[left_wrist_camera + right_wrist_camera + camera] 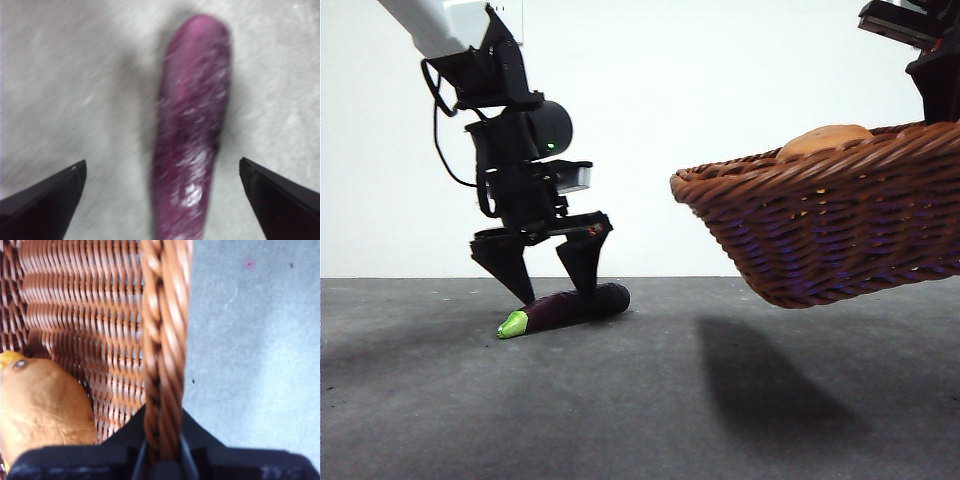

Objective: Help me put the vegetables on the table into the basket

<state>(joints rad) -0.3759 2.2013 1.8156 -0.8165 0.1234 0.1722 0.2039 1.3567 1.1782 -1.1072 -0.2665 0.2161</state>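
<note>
The dark purple eggplant (565,308) with its green cap lies on the grey table (640,400) at the left. My left gripper (558,290) is open, its jaws straddling the eggplant, which shows between them in the left wrist view (192,130). My right gripper (161,450) is shut on the braided rim of the wicker basket (830,215) and holds it tilted in the air at the right. The orange-brown potato (42,407) lies inside the basket, its top showing above the rim (825,140). A yellow bit behind the potato may be the corn cob (7,359).
The basket's shadow (770,385) falls on the table beneath it. A white wall stands behind the table.
</note>
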